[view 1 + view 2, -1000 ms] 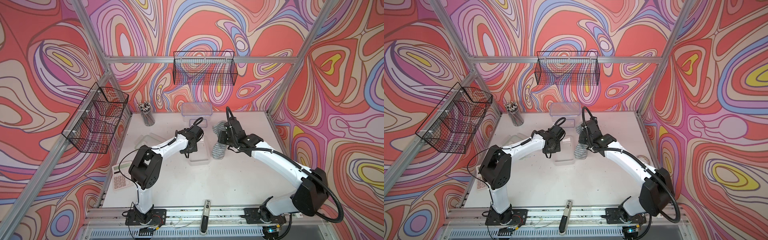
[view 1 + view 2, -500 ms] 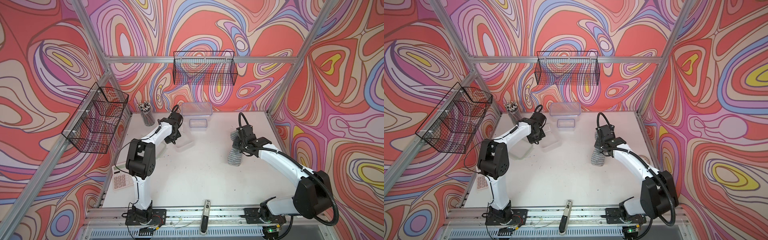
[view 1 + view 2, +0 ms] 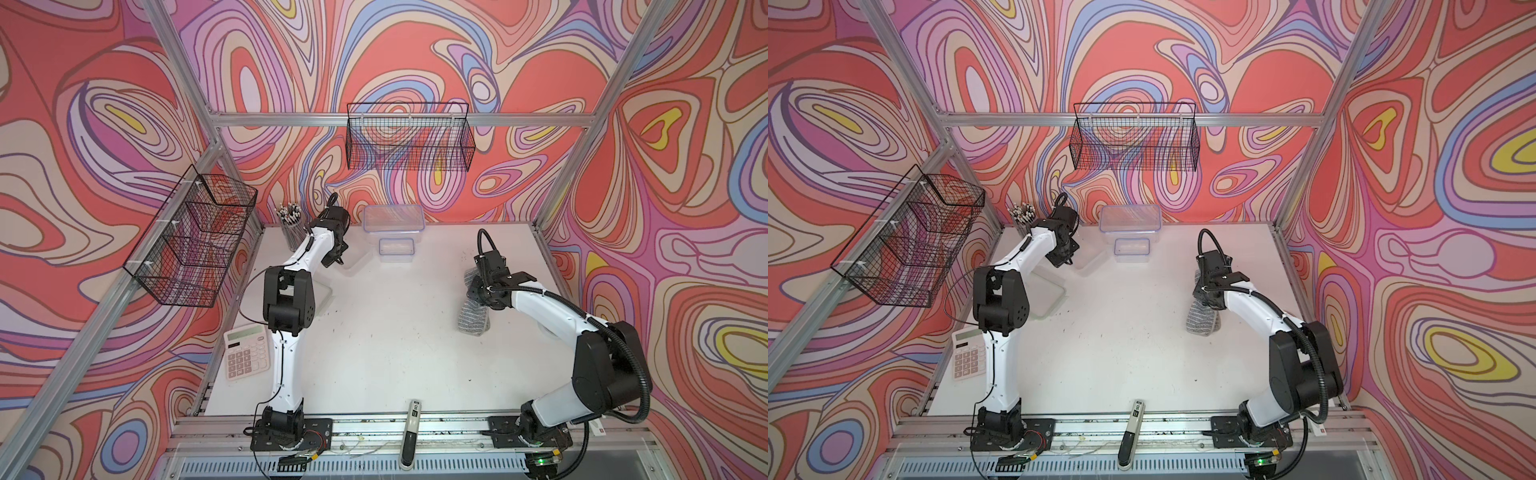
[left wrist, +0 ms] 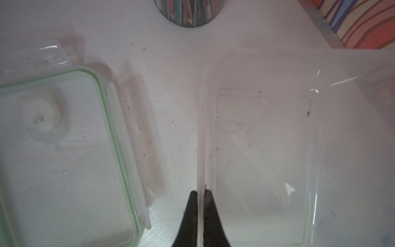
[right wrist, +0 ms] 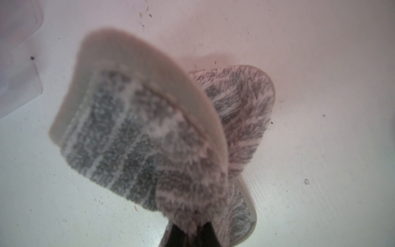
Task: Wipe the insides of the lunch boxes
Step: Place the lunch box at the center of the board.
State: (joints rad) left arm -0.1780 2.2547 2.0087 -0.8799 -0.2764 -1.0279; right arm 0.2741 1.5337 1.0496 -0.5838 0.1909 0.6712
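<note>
Clear tub (image 4: 263,149) is being carried from centre to back-left, wall pinched in left gripper (image 4: 201,193); cloth (image 5: 128,139), clamped in right gripper (image 5: 192,229), is being held right of centre. That wipe is likely done.

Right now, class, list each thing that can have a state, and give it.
large lunch box: lid on
small lunch box: lid on
medium lunch box: open, lid off
loose lid: flat on table
left gripper: shut on medium lunch box wall
right gripper: shut on cloth
cloth: hanging, folded
pen cup: upright, full
</note>
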